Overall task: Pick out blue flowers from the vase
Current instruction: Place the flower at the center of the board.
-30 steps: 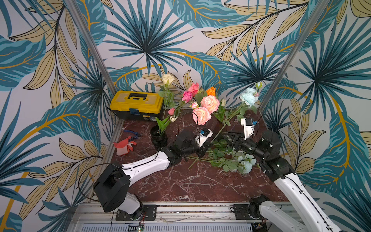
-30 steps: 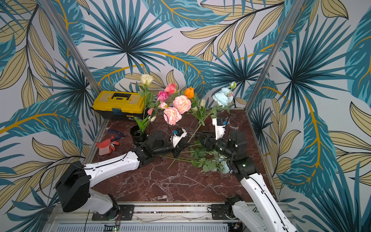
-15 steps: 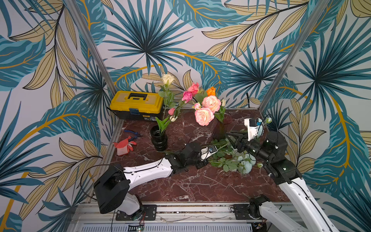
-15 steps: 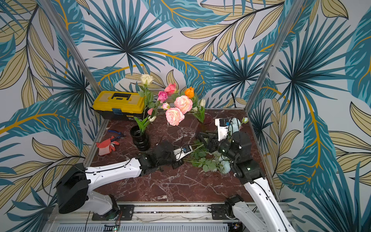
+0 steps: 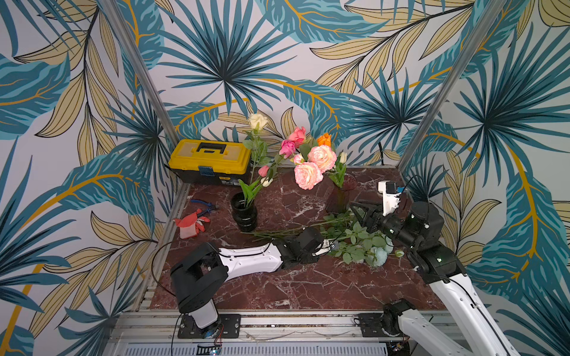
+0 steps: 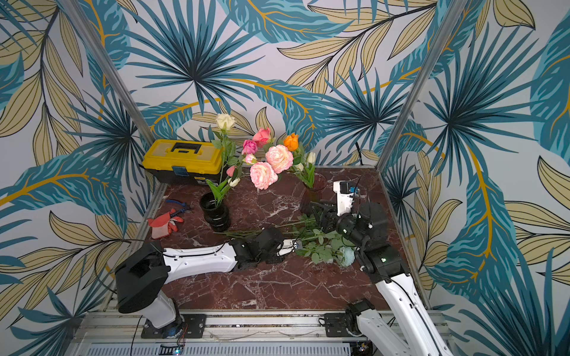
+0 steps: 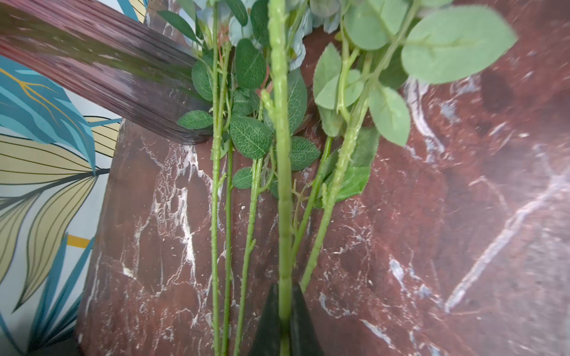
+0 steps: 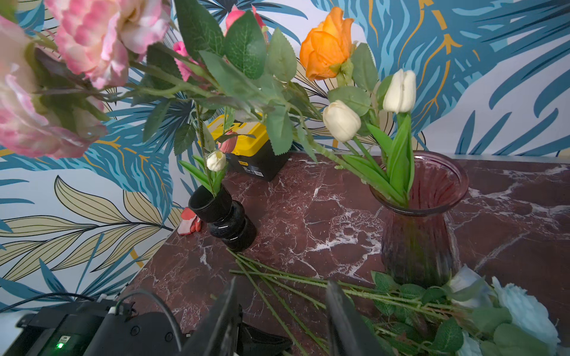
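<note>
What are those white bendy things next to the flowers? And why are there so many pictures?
Those are two robot arms, and each one ends in a claw for grabbing. Two pictures come from two cameras high up that look down on everything. The other two come from small cameras on the arms' wrists, so they see things close up.

On the red marble table stand a black vase and a glass vase, holding pink, orange and cream flowers. There is also a yellow toolbox and a red glove. The blue flowers lie flat on the table.

The left claw is pinched shut on one green stem. The right claw is open and holds nothing.
</note>
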Robot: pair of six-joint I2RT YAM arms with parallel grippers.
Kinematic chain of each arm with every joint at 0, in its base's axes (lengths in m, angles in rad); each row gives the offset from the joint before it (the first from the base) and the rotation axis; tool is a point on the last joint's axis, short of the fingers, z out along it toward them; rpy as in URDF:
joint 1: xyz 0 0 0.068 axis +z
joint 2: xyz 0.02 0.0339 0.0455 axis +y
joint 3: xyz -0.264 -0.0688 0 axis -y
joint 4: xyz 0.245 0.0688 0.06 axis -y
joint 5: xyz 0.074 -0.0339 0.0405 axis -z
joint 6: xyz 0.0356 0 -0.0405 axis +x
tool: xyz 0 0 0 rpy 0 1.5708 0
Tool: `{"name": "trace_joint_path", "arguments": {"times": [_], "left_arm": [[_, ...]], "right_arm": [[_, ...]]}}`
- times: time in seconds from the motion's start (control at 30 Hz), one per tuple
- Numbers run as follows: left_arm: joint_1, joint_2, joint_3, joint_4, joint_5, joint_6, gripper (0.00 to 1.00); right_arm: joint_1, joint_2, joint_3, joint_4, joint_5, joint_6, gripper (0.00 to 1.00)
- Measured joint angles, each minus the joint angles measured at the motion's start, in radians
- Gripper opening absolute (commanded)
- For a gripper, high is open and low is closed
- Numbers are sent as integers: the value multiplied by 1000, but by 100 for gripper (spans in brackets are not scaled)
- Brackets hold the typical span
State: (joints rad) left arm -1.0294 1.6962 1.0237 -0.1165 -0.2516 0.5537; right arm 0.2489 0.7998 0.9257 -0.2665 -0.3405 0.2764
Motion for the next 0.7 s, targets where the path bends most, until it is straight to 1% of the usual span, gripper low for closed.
{"name": "trace_joint_path", "arguments": {"times": [0.13, 0.43, 0.53, 0.6, 0.7], "left_arm": [[20, 44, 30, -3, 0, 19, 0], [72, 106, 59, -6, 7, 35, 1], [78, 109, 59, -6, 8, 38, 12], [78, 109, 59, -6, 8, 42, 23], [80, 109, 59, -6, 10, 38, 34]], "right_arm": [[-25, 18, 0, 6, -3, 1, 46], [-118, 54, -33, 40, -42, 27, 47], [-146, 65, -45, 58, -53, 39, 48], [-166, 72, -49, 67, -61, 46, 48], [-198, 81, -58, 85, -72, 57, 48]]}}
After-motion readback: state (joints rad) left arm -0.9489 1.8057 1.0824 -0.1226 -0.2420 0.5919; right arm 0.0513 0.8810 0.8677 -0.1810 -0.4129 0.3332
